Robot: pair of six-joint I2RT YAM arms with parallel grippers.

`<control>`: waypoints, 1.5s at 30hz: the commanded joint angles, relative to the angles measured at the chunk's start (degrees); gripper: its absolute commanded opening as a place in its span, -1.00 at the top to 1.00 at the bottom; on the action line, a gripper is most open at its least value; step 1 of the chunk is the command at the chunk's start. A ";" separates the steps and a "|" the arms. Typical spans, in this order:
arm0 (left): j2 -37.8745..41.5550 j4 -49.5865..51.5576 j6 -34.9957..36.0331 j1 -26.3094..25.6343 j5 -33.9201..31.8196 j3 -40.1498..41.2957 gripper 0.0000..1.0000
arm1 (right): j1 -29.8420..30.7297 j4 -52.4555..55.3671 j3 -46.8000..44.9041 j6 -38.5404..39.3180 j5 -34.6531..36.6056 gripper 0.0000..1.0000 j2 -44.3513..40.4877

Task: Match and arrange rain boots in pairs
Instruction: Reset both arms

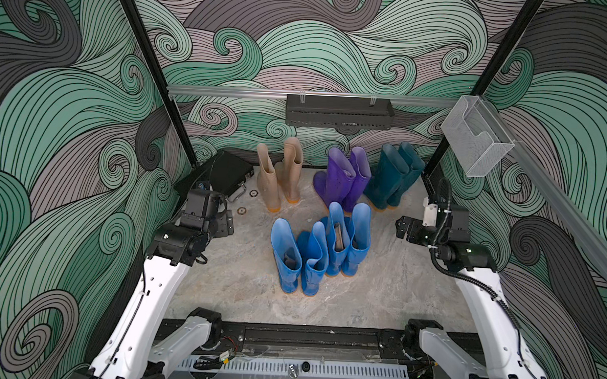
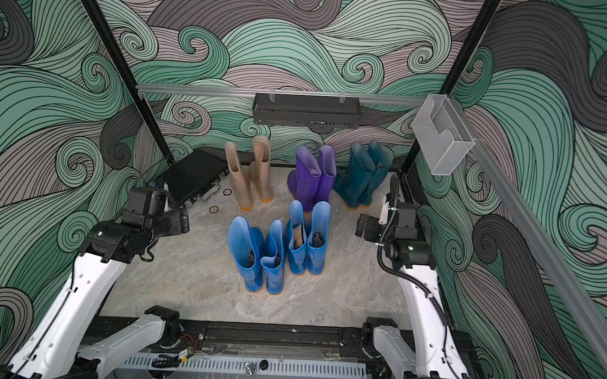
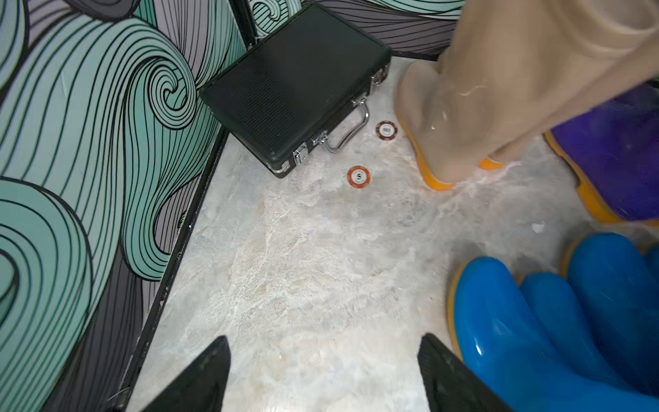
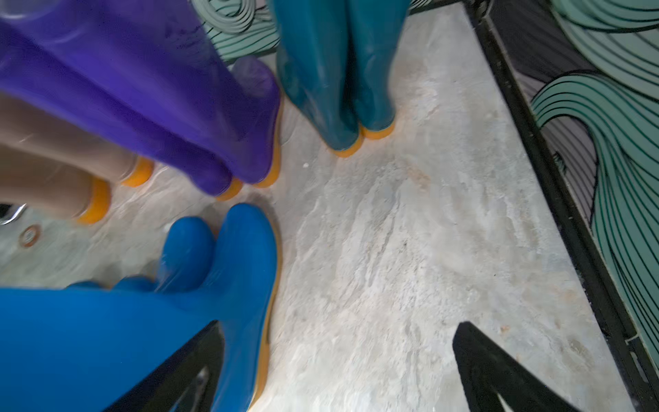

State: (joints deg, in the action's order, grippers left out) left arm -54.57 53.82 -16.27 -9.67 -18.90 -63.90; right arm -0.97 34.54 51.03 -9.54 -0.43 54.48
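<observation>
Here the beige boots (image 1: 269, 182), purple boots (image 1: 337, 179) and teal boots (image 1: 387, 180) stand upright in pairs along the back wall of the tabletop (image 1: 396, 289). Four blue boots (image 1: 287, 253) stand paired just in front. The left gripper (image 3: 322, 342) and right gripper (image 4: 338, 326) flank them, both spread wide and empty.

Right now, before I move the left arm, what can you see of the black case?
The black case is flat and rectangular, with a finely textured lid, metal corner trim, two silver latches and a silver handle on its front edge. It looks shut. It sits in the far left corner, seemingly tilted against the wall, apart from the beige boots. Two chips lie just before the handle. Nothing rests on it.
</observation>
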 commanded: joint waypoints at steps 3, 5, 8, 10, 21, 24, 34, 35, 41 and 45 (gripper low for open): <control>-0.30 -28.12 1.22 4.54 -1.15 17.97 -0.72 | -1.18 -28.33 -15.46 -0.80 10.75 -0.98 1.51; -2.29 -39.34 3.28 5.47 -3.12 24.46 -0.73 | -1.20 -37.88 -20.84 -0.48 11.74 -0.99 4.40; -8.95 -56.00 7.32 6.33 -5.62 31.77 -0.78 | -1.05 -51.95 -26.70 0.61 11.51 -0.99 10.04; -15.82 -60.83 8.82 6.95 -4.76 32.69 -0.79 | -0.93 -60.00 -28.95 2.08 11.68 -0.99 14.29; -26.35 -78.09 13.31 7.21 1.93 32.31 -0.79 | 0.43 -89.53 -31.95 8.97 4.01 -0.99 33.07; -29.44 -91.27 16.18 8.04 5.18 37.77 -0.83 | 1.98 -81.57 -27.87 10.58 4.62 -0.99 32.62; -33.01 -92.76 14.07 10.26 7.30 37.11 -0.82 | 2.41 -83.54 -28.08 11.87 2.43 -0.98 33.74; -32.98 -92.51 13.99 10.29 7.40 37.08 -0.82 | 2.42 -83.28 -27.94 11.91 2.43 -0.98 33.83; -32.99 -92.54 14.00 10.29 7.47 37.01 -0.82 | 3.25 -81.87 -26.86 12.61 3.42 -0.98 34.63; -32.93 -92.63 13.99 10.29 7.45 37.11 -0.97 | 2.83 -82.59 -27.54 12.10 3.01 -0.98 33.96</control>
State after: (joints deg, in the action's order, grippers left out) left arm -87.92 -37.76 -2.11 0.25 -12.14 -25.47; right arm 1.93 -47.18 23.14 1.52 2.63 88.42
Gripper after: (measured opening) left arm 0.974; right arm 0.992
